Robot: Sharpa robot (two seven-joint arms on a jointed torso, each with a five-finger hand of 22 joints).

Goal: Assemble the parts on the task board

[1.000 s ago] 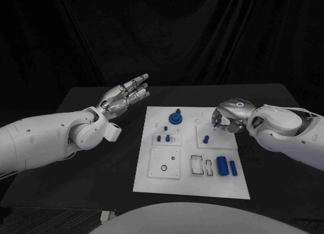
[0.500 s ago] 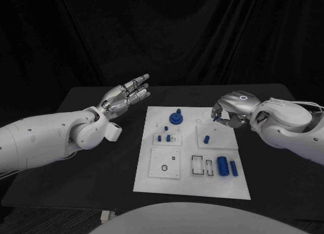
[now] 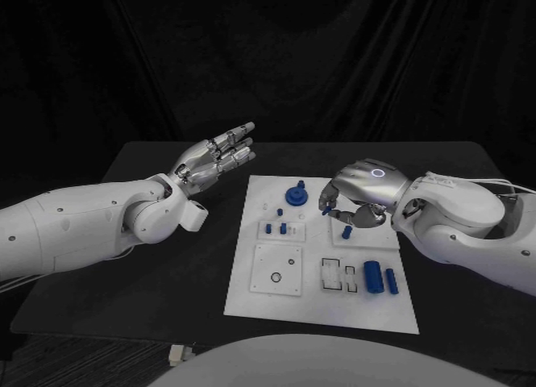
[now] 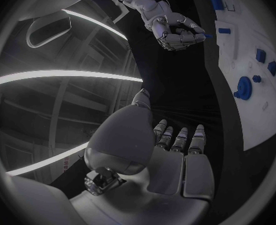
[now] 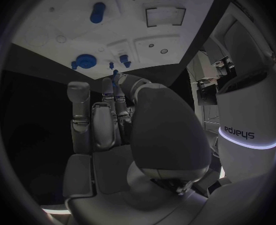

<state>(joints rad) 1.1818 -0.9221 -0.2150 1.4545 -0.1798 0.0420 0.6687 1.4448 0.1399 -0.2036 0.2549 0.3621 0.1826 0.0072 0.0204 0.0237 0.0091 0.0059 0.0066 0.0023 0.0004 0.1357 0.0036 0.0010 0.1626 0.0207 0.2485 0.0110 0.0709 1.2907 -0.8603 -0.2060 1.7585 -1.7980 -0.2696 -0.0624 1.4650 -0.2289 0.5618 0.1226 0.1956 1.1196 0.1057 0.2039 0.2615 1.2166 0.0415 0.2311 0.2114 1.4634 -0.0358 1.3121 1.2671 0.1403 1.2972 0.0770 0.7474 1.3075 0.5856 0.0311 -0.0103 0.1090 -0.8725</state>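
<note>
With a small blue peg pinched in the fingertips of my right hand over the far half of the white task board, I should hold it upright, centre it above its hole, then press gently, left hand spread empty.

Head cam sits high, looks down and fwd over the black worktop, far enough to take in the whole task board w/ both arms coming in from the sides; left wrist cam sits close behind the left hand, facing out along its fingers, w/ the board at the rim and the right hand far off; right wrist cam sits close behind the right hand, facing the board from near; all three share the board.
</note>
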